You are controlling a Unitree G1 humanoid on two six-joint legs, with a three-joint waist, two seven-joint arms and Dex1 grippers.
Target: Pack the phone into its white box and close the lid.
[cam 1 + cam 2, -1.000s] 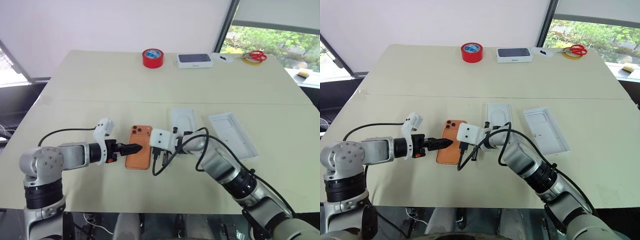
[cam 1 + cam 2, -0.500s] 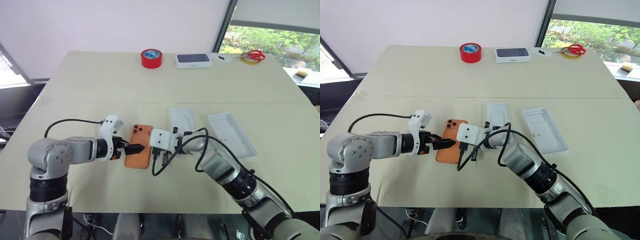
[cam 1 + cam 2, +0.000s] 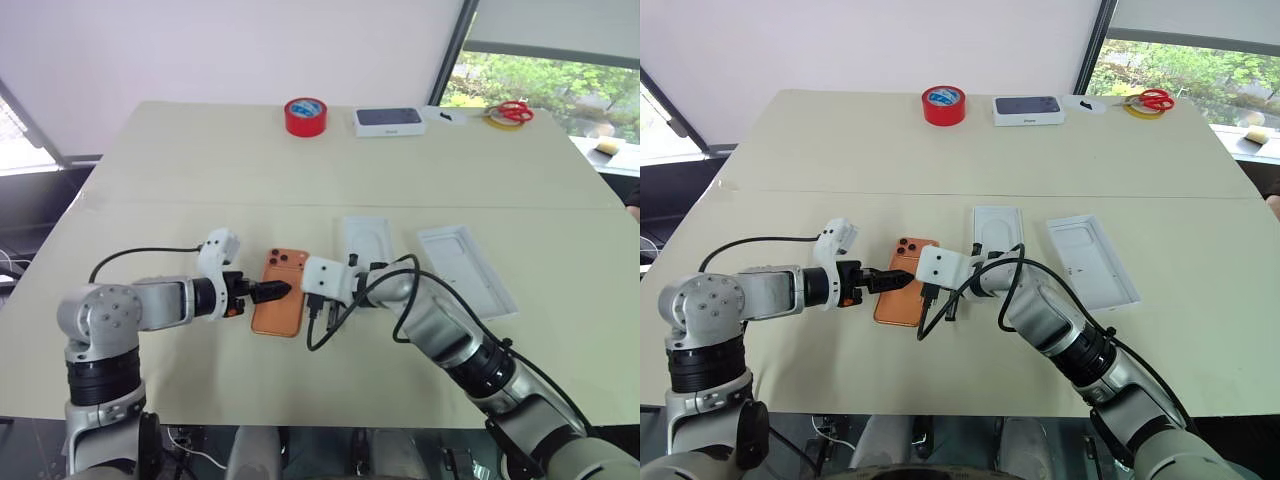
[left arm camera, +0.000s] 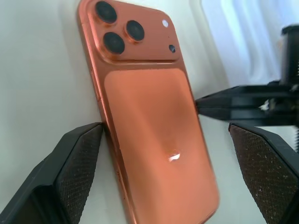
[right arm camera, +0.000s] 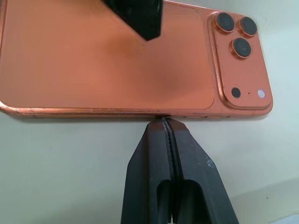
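I have the left gripper spread wide across the phone, one finger against its long edge. My right gripper is pinched shut, its tip pressed to the opposite edge. The phone lies back-up on the table, with the white box just beside it and the lid farther right.

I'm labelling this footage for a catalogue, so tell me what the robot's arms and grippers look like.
Both arms are silver-grey metal with black joint rings. Each wrist carries a white camera block fed by a loose black cable. The left gripper and right gripper have two black tapered fingers; the left's inner pads are rough-textured.
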